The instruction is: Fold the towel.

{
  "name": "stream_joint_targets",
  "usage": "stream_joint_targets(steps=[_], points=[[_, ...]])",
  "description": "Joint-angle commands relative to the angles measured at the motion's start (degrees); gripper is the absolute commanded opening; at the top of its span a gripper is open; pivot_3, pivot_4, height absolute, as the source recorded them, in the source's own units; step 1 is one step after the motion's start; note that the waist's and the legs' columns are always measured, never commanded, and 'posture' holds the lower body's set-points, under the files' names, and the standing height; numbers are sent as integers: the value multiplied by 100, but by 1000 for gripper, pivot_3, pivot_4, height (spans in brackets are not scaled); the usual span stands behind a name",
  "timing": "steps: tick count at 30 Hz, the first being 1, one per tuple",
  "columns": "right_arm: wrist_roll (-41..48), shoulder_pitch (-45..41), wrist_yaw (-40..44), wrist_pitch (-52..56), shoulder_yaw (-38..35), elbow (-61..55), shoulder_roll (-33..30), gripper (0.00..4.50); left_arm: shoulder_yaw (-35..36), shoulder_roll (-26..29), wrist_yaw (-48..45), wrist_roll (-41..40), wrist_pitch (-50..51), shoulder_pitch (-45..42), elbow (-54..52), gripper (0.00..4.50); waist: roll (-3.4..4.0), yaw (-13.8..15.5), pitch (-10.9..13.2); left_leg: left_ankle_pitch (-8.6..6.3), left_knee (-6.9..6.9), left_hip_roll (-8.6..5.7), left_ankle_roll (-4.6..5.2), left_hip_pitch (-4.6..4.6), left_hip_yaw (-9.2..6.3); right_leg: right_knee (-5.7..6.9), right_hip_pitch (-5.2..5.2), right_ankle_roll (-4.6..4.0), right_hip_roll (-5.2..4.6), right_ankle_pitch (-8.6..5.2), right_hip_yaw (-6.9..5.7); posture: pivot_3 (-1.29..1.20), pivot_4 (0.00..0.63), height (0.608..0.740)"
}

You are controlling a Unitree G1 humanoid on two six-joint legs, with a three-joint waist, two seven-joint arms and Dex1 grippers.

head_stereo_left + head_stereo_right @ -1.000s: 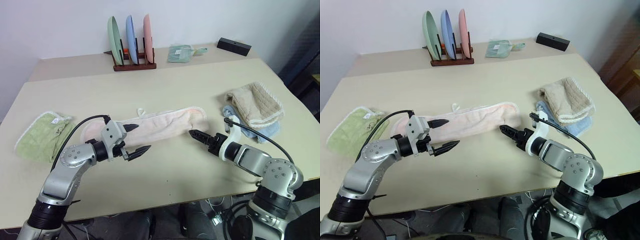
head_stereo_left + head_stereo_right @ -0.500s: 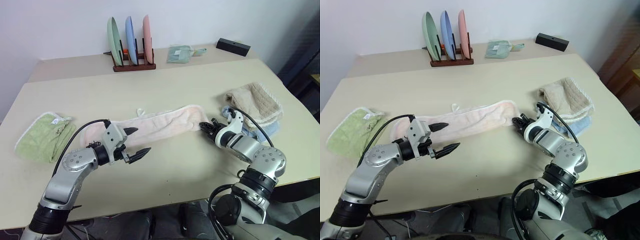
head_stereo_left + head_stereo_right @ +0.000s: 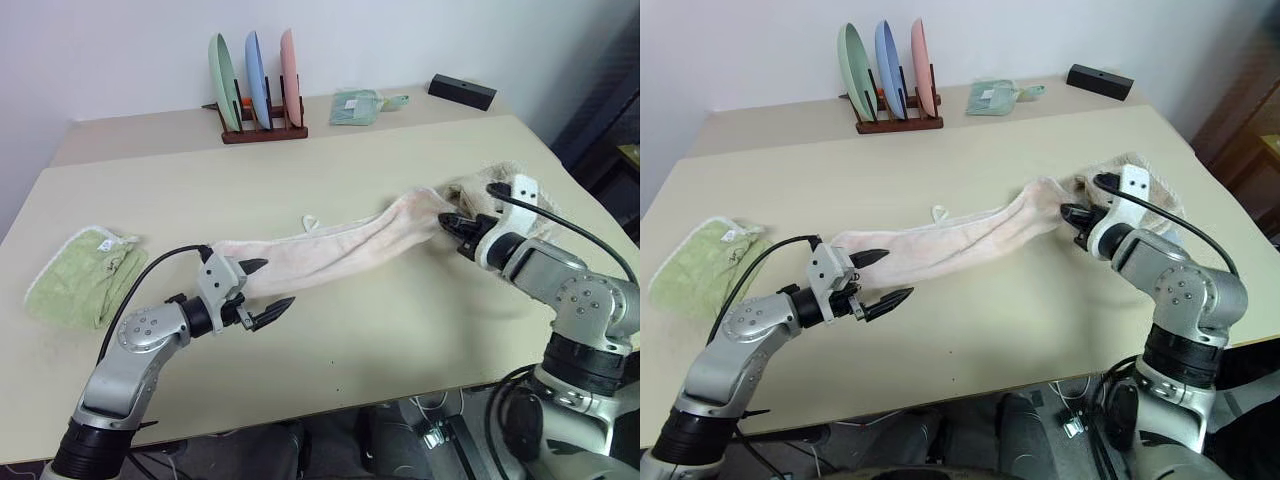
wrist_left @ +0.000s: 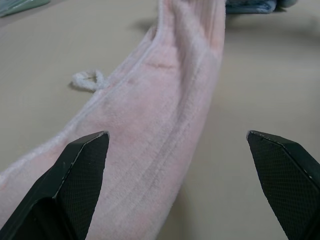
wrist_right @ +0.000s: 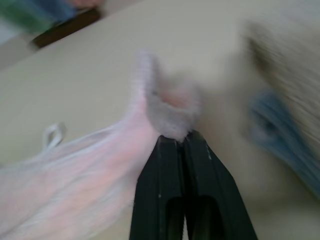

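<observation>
- The table and towels blur in the right gripper's own wrist view; its fingers are pressed together on the end of the towel (image 3: 330, 245), and the tan towel (image 3: 1140, 170) behind it is half covered by that arm.
- A blue cloth (image 5: 280, 135) shows only as a smear under the tan one.
- The pink towel's dark logo cannot be made out; its small loop (image 4: 86, 79) lies just beside its far edge.
- Count: one pink towel, one green towel (image 3: 80, 275) at the left edge, one tan, three plates (image 3: 255, 65) upright in a rack at upper centre, one black box (image 3: 460, 92) upper right, one small folded green cloth (image 3: 358, 105) beside it.
- The pink towel stretches as a long band across the table (image 3: 400, 330) from centre left up to centre right, its right end lifted.
- The left gripper (image 3: 262, 290) hovers at the towel's lower left end, fingers spread wide apart, holding nothing, pointing right.
- The right arm reaches in from the lower right, pointing left.
</observation>
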Motion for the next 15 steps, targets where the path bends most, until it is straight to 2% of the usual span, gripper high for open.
stream_joint_targets(steps=[1, 3, 7, 11, 15], points=[[-509, 22, 1255, -980, 1445, -765, -711, 42, 96, 8, 8, 15, -114, -123, -10, 4500, -1, 5, 0, 0, 0, 0, 0, 0, 0, 0, -1, 0, 0, 0, -1, 0, 150, 740], [-834, -87, 1727, -1420, 2203, -870, -906, 42, 94, -1, 23, 22, -127, -157, 25, 4500, -3, 12, 0, 0, 1, 1, 0, -1, -1, -3, 2, 0, 0, 0, -3, 0, 150, 740], [-1658, -425, 2368, -2200, 3580, -560, -849, 42, 84, -24, 48, 28, -129, -215, 68, 4500, -6, 22, 2, 0, 4, 0, 0, -1, -1, -3, 3, 1, -1, 0, -4, 0, 150, 740], [-2389, -696, 2375, -2661, 4376, 299, -311, 42, 111, -41, 122, 36, -93, -164, -12, 4500, -10, 42, 1, 0, 6, 0, 0, -1, -2, -5, 4, 0, -2, 0, -6, 0, 150, 740], [-2760, -704, 2522, -2918, 4630, 639, -26, 42, 163, -27, 228, 39, -44, 1, -178, 4500, -9, 48, 1, 0, 5, 0, -1, -5, -5, -5, -1, 0, 0, 0, -7, 0, 150, 740]])
